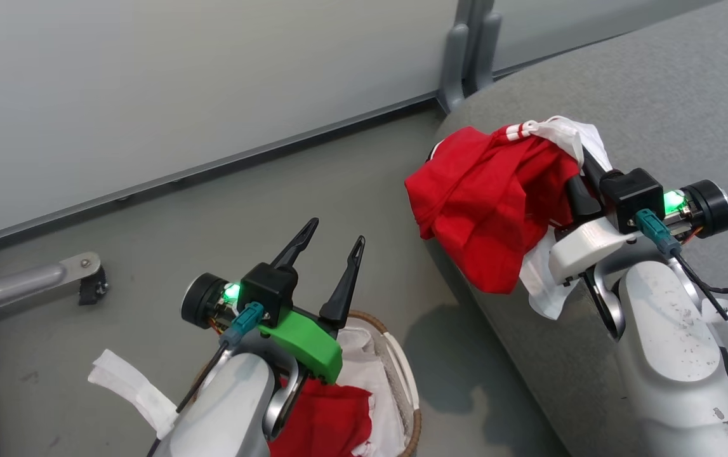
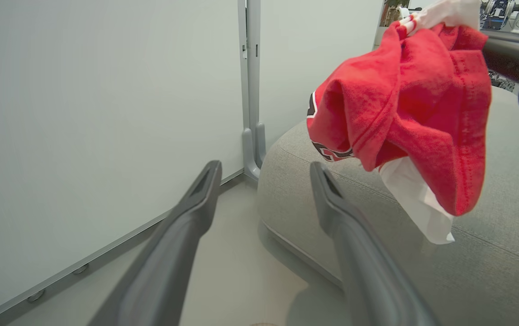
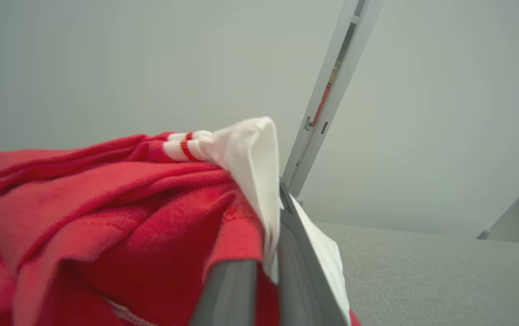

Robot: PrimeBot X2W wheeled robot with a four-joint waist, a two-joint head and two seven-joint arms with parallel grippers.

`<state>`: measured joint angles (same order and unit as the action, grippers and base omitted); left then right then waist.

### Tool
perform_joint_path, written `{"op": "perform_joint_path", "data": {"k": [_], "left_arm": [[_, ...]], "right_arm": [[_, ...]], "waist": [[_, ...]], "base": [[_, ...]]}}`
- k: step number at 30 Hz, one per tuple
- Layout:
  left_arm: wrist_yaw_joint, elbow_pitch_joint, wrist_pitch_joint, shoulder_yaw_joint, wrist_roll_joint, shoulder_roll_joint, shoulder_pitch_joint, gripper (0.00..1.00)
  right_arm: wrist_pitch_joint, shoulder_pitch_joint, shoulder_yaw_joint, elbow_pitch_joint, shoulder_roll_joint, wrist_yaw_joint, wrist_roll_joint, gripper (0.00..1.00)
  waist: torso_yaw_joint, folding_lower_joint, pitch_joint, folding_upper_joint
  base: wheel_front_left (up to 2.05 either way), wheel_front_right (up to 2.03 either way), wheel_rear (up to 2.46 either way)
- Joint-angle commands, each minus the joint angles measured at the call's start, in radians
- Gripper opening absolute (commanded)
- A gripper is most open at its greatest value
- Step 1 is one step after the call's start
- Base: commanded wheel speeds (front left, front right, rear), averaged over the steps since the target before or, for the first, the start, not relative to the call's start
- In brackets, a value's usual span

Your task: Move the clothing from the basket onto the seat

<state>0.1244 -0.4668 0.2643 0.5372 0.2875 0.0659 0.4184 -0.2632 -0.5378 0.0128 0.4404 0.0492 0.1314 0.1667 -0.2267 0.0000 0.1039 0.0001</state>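
My right gripper [image 1: 582, 166] is shut on a bright red shirt [image 1: 490, 203] with white trim, holding it bunched in the air above the near edge of the grey seat [image 1: 668, 95]. A white piece of fabric [image 1: 544, 279] hangs down with it. In the right wrist view the two fingers [image 3: 286, 253] pinch red and white cloth [image 3: 105, 217] together. A second red shirt [image 1: 325, 419] lies in the basket [image 1: 409, 387] on the floor, partly hidden under my left arm. My left gripper [image 1: 335, 231] hovers open above the basket, nothing between its fingers [image 2: 196, 199].
A grey partition wall runs along the back, with a post foot [image 1: 465, 70] by the seat's corner. A metal bracket [image 1: 52, 276] sits on the floor at the left. A white cloth strip [image 1: 129, 381] sticks out left of the basket.
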Motion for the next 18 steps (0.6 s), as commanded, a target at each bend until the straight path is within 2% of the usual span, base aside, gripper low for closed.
{"op": "perform_joint_path", "data": {"k": [1,6,10,18], "left_arm": [[0.006,0.000,0.000,-0.003,-0.010,0.000,0.011,1.00],[0.006,-0.004,0.000,0.014,-0.022,-0.002,0.023,1.00],[0.007,-0.010,0.000,0.018,-0.026,-0.003,0.031,1.00],[0.007,0.002,0.000,0.046,-0.012,0.003,0.067,1.00]], "right_arm": [[-0.002,-0.004,-0.003,-0.007,0.002,-0.001,-0.010,0.00],[-0.002,0.009,-0.021,-0.013,0.002,-0.001,-0.023,0.00],[-0.002,0.010,-0.037,-0.016,0.002,-0.001,-0.033,0.00],[-0.002,-0.028,-0.085,-0.017,0.002,-0.001,-0.032,0.00]], "waist": [[-0.120,0.0000,0.067,-0.0001],[-0.181,0.0000,0.091,-0.0001],[-0.204,0.0000,0.112,-0.0001],[-0.191,0.0000,0.170,-0.0001]], "base": [[0.00,0.00,0.00],[0.00,0.00,0.00],[0.00,0.00,0.00],[0.00,0.00,0.00]]}}
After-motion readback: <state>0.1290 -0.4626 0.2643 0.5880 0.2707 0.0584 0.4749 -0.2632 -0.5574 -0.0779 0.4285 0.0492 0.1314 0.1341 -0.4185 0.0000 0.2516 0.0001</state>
